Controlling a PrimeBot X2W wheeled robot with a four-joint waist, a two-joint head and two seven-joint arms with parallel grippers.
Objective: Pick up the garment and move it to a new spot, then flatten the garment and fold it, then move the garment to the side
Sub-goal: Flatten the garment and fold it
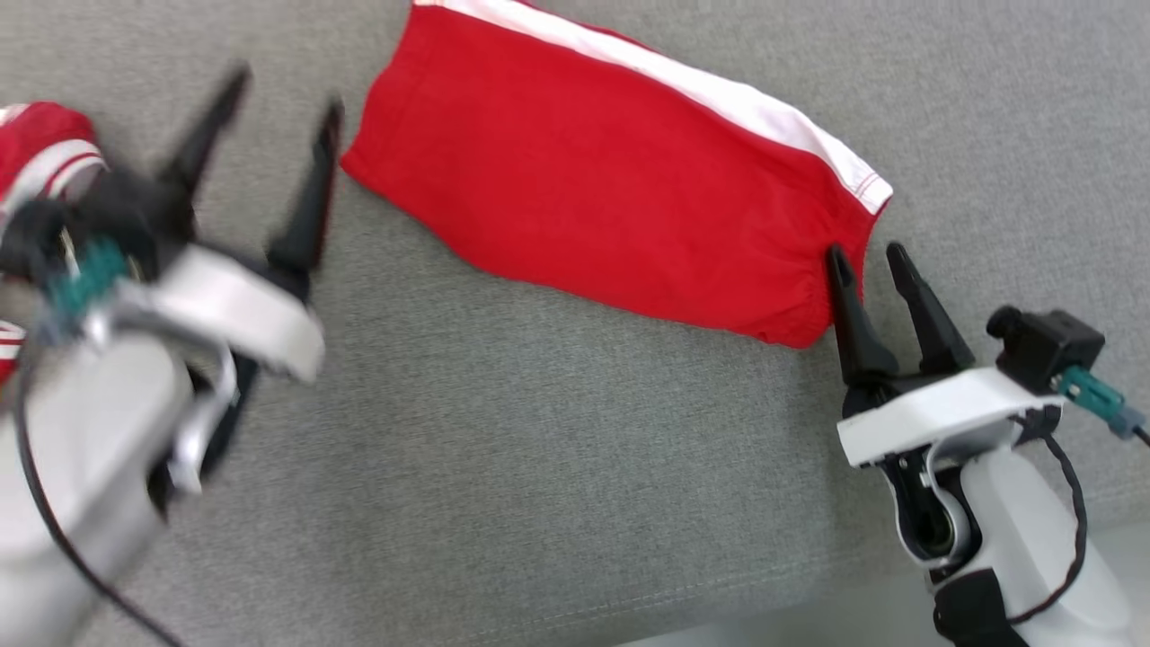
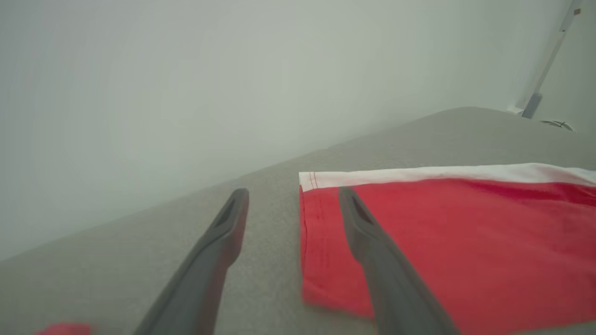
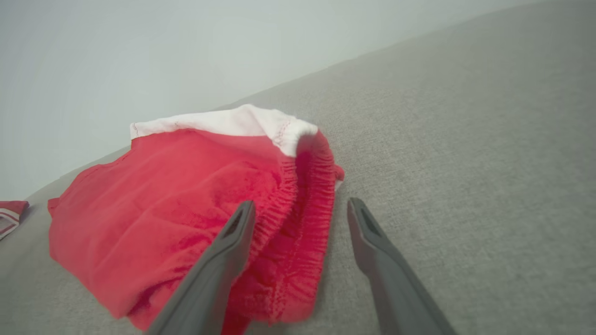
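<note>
Garment (image 1: 620, 171) on the surface (image 1: 539, 449), between left end effector (image 1: 286, 94) and right end effector (image 1: 867, 252); second garment (image 1: 40, 144) far left

Grey fabric surface (image 1: 539, 467), pale wall (image 2: 186, 70)

A grey woven surface (image 1: 557, 467) with a stitched seam near its front edge carries a folded red garment (image 1: 611, 171). It lies flat and slantwise, with a white band along its far side and gathered elastic at its right end. A red-and-white cloth (image 1: 40, 135) lies at the left edge, well apart
</note>
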